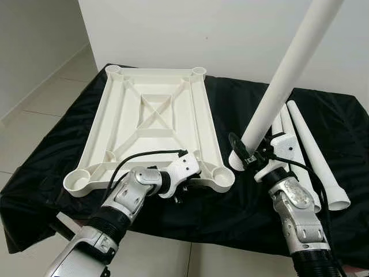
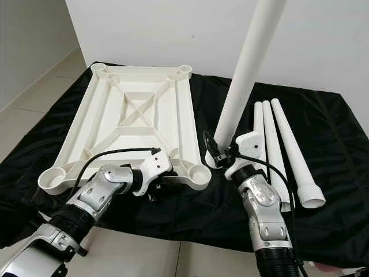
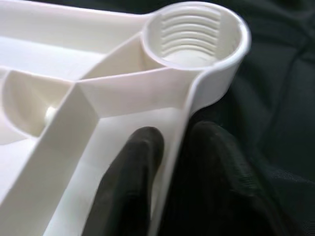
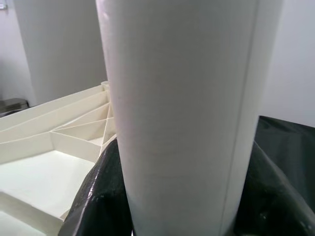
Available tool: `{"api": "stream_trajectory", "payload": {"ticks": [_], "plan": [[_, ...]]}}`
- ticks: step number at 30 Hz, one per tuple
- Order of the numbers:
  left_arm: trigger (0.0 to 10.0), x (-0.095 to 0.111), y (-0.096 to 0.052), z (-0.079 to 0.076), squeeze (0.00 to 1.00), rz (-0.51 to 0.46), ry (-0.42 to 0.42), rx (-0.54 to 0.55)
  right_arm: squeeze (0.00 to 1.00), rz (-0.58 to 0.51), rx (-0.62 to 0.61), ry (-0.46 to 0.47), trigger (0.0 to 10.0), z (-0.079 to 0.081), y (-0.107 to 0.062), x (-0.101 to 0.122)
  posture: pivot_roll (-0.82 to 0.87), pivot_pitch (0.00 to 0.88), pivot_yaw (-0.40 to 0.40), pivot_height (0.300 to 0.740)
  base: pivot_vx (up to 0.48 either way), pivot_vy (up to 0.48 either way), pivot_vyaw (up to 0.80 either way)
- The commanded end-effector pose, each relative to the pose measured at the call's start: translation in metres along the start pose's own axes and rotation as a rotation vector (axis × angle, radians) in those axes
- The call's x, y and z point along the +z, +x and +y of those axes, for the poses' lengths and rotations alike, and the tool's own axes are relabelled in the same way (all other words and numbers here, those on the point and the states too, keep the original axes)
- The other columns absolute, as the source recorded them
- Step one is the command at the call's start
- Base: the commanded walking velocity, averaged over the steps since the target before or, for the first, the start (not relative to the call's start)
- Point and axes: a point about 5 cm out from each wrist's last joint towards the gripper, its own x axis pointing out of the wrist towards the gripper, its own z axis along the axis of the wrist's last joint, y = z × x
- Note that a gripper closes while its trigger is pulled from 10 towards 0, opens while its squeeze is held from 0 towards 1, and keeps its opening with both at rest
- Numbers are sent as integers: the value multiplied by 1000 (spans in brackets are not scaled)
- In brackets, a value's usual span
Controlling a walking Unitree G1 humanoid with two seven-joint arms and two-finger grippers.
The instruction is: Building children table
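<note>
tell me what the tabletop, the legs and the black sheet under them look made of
Tabletop: probably moulded white plastic, matte; ribs and threaded corner sockets suggest it.
Leg held by the right gripper, and the legs lying flat: seemingly the same smooth white plastic, hollow at the ends.
Black sheet: thin, slightly shiny, wrinkled fabric or plastic.

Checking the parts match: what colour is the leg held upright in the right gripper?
White, like the tabletop. The leg shows best in the left eye view.

head pair: high, down on tabletop point(image 1: 155, 121) (shared) | wrists: close-up
</note>
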Motion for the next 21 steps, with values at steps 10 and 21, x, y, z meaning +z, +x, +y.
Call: {"api": "stream_trajectory", "payload": {"ticks": [10,21], "plan": [[10000,-22,-8,3,0,98,-25,22,0,63,211,93,10000,14,-2,-5,-102,8,-12,740,0,0,0],[10000,-19,-9,6,0,95,-14,30,0,87,299,95,10000,12,-2,-5,-98,15,-20,740,0,0,0]]}}
